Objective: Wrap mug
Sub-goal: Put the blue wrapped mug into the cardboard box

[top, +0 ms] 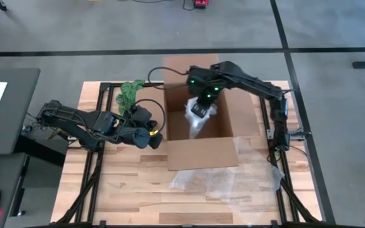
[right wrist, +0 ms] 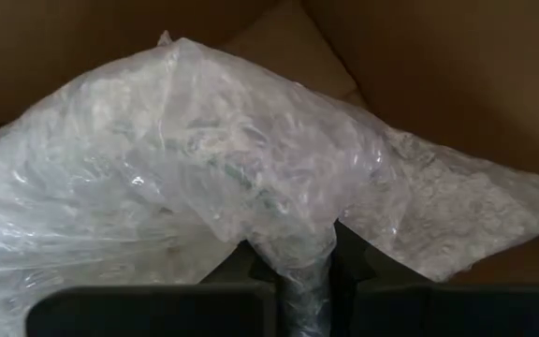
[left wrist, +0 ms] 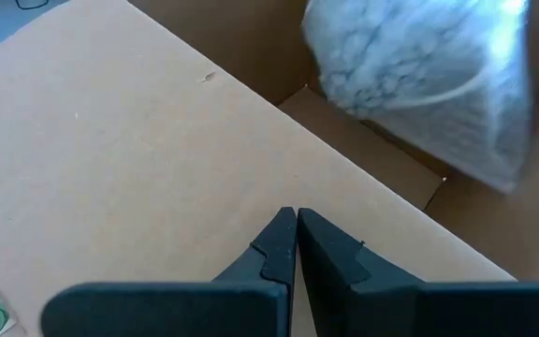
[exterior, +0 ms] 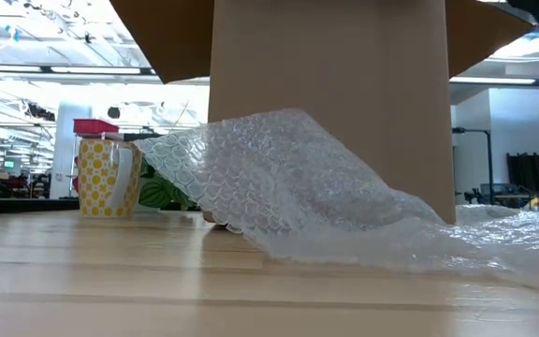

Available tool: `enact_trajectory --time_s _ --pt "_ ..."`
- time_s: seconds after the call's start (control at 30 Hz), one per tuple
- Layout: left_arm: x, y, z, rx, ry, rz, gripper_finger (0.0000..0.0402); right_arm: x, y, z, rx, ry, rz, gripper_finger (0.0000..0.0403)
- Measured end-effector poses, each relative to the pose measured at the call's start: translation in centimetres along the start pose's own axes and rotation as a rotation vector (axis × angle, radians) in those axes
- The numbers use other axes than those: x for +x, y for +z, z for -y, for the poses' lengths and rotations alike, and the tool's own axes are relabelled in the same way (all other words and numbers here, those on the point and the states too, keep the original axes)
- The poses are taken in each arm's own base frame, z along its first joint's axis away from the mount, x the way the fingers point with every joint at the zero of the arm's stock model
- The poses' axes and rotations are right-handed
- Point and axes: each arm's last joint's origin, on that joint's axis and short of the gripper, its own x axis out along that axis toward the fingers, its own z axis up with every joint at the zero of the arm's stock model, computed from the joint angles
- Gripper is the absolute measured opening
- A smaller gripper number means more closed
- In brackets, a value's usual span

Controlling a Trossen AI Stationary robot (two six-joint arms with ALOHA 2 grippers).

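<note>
Surroundings: wooden desk [top: 138, 183] on a grey floor; the low view looks out to a bright hall behind.
Box: open cardboard box [top: 198, 149] mid-desk, flaps spread.
Bundle: bubble-wrapped bundle [top: 198, 120] inside the box; presumably the mug, though the wrap hides what is inside.
Right pincer: right pincer [right wrist: 293, 267] reaches into the box, clenched on a fold of the bundle's wrap.
Left pincer: left pincer [left wrist: 296, 229] clenched on nothing, beside the box's left wall.
Loose wrap: spare bubble sheet [exterior: 298, 187] lies on the desk in front of the box.
Other mug: yellow dotted mug [exterior: 109, 176] stands on the desk, unwrapped.
Handling: bundle likely light outside, hard and fragile inside; film is slippery and yields, so a pinch on gathered wrap may slide. Gripping the body seems safer.
Writing: none readable.
</note>
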Motion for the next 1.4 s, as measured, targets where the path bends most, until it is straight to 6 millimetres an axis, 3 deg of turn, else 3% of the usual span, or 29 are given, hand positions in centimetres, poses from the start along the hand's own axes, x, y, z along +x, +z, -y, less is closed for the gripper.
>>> enact_trajectory --time_s 0.23,0.63,1.4 --pt "-0.1 -0.1 0.1 0.002 -0.008 0.001 0.0000 4.0 1.2 -0.7 -0.044 0.005 -0.096 0.0016" --pt "-0.3 -0.2 0.4 -0.004 -0.027 0.007 0.0000 5.1 3.4 -0.6 0.165 0.007 0.076 0.0016" --pt "-0.4 0.1 1.0 0.026 -0.104 0.005 0.0000 12.5 3.4 0.3 0.469 -0.024 0.101 0.0034"
